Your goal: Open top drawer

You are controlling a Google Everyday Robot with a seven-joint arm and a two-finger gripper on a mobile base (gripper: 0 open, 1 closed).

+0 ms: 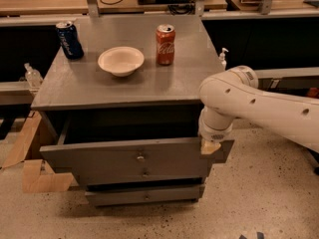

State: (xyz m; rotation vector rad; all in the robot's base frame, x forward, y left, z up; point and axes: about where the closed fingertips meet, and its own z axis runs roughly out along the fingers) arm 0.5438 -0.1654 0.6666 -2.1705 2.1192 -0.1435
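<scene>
Although the gripper (210, 147) sits at the right upper edge of the top drawer (99, 161), I cannot tell its hold. Standing well out from the bench (164, 83), that drawer looks stiff, heavyish wood; its centre knob (141, 157) offers purchase.

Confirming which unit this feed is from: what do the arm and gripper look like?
The arm is white, with rounded segments and small dark dots. The gripper, at the upper right edge of the top drawer, shows a pale tan tip. No cables visible.
</scene>
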